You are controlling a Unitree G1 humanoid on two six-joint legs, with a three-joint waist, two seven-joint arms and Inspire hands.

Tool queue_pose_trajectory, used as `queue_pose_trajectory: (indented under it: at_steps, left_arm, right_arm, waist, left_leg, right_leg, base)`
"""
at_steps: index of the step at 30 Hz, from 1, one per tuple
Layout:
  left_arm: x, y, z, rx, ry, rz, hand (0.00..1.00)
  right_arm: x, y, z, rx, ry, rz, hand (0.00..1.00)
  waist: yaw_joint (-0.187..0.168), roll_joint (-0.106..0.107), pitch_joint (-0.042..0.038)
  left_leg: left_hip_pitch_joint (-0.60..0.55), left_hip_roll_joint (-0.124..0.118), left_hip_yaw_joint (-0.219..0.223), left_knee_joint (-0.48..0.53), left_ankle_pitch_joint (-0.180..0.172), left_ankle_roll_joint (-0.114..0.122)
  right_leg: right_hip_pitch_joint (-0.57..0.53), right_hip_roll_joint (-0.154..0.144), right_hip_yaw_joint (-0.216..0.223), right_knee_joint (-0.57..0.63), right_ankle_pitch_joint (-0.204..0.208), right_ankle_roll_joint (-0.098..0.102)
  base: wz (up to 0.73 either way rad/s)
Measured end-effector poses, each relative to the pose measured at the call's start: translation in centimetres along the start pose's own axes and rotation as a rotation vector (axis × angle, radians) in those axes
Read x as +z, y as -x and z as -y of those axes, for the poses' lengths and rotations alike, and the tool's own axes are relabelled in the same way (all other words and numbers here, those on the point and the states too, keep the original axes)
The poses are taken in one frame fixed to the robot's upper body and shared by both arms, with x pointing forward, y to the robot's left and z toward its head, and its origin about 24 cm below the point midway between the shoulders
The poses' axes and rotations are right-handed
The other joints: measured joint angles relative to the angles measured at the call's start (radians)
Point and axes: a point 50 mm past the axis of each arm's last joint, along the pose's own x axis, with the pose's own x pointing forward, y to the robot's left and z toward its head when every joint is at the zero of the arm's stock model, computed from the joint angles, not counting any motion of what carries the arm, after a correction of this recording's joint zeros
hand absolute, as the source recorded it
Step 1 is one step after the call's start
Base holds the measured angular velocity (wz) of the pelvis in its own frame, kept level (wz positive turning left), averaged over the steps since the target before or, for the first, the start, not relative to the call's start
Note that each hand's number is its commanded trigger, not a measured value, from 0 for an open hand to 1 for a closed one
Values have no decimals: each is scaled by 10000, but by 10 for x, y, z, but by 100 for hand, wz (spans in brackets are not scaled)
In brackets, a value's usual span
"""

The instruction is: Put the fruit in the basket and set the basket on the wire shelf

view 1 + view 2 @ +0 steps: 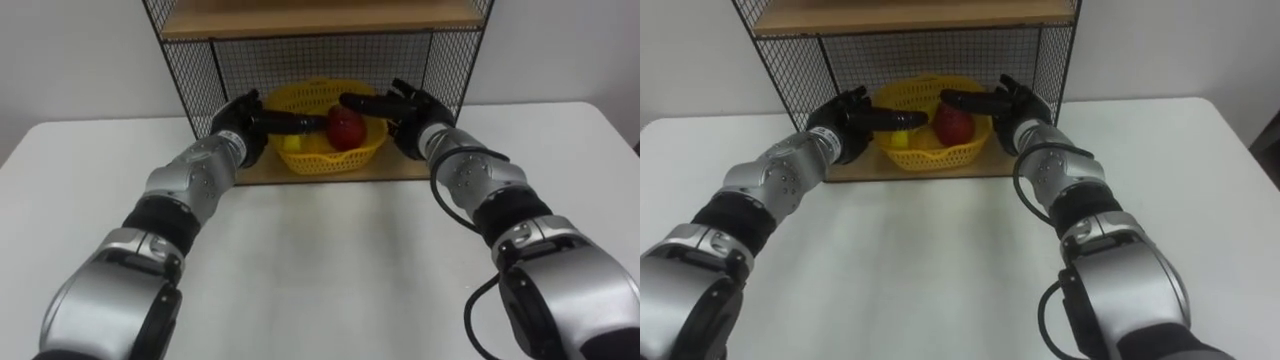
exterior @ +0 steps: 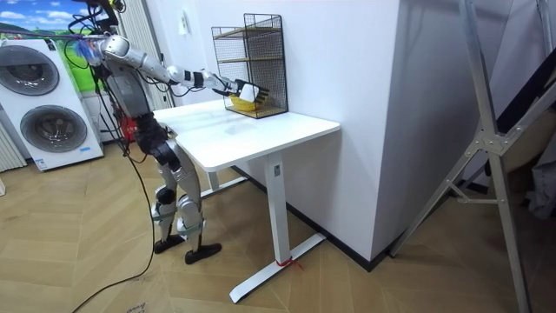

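White table (image 1: 330,260) runs from the near edge to the far wall, and the wire shelf (image 1: 190,90) of black mesh stands at its far side, against the wall. From the near left the left arm reaches far into the shelf's lower bay. The left hand (image 1: 243,122) lies at the left rim of the basket (image 1: 330,160), open, its thumb pointing right over the rim. Whether the thumb rests on the rim or hangs just above it is hard to tell from here. The yellow basket sits on the shelf's bottom wooden board (image 1: 400,172), under an upper board (image 1: 320,15). Inside it, a small yellow fruit (image 1: 292,143) lies to the left, just beside the left thumb, and a red apple (image 1: 346,130) lies to its right, near the middle. The right hand (image 1: 412,112) comes in at the basket's right rim, open, its thumb pointing left above the apple. In the room view the robot stands upright at the table's edge on the room view's left, both arms stretched toward the shelf, with washing machines (image 2: 48,96) behind it
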Motion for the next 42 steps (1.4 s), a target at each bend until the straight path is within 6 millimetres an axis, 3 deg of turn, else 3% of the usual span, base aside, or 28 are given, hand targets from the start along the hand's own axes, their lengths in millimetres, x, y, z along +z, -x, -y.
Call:
queue_pose_trajectory:
  at_steps: [7, 8, 9, 13, 26, 32, 39, 42]
  left_arm:
    - [4, 1, -3, 43, -12, 234, 0]
    - [4, 1, -4, 64, -26, 240, 0]
    - [6, 1, -5, 65, -45, 305, 0]
    - [9, 1, -5, -31, -67, 472, 0]
    - [30, 6, 0, -438, -409, 1383, 0]
    - [32, 17, -18, -291, -346, 1992, 0]
    - [26, 31, -21, -527, -613, 2551, 0]
    - [15, 39, -23, -560, -553, 2634, 0]
  right_arm:
    - [-2, 0, -1, 305, 361, -8, 0]
    - [-3, 0, 0, 321, 480, -7, 0]
    - [-4, 0, 2, 306, 661, 32, 0]
    - [-11, 1, 6, 299, 708, -63, 0]
    - [5, 3, -1, 819, 1078, 586, 0]
    - [16, 12, 6, 954, 1442, 1403, 0]
    - [11, 29, 9, 1068, 2622, 2269, 0]
    - [3, 39, 11, 1169, 2598, 2491, 0]
  waist:
    - [14, -33, -95]
    - [15, -25, -212]
    - [15, -22, -253]
    - [20, -17, -284]
    - [2, -5, -290]
    - [48, -45, -281]
    - [258, -396, -278]
    - [245, -424, -277]
  left_leg:
    - [103, -34, -1, 0, 39, 42]
    - [100, -37, -2, -1, 50, 47]
    - [145, -36, -3, -10, 71, 49]
    - [296, -44, 38, -117, 82, 58]
    - [346, 8, 248, -336, 119, 63]
    - [249, -39, 314, -365, 155, 98]
    - [164, -23, 334, -375, 170, 75]
    - [238, -20, 340, -434, 170, 75]
  right_leg:
    - [198, -12, 14, -185, 168, 29]
    - [217, -3, 20, -257, 217, 31]
    - [298, 9, 18, -345, 272, 37]
    - [493, 47, 112, -498, 324, 60]
    - [463, 146, 255, -675, 499, 39]
    - [212, 99, 283, -583, 464, 75]
    - [101, 101, 278, -533, 402, 63]
    - [193, 113, 277, -642, 421, 82]
  base:
    - [0]
    - [0]
    - [0]
    - [-2]
    - [-5]
    - [-2]
    - [-1]
    - [0]
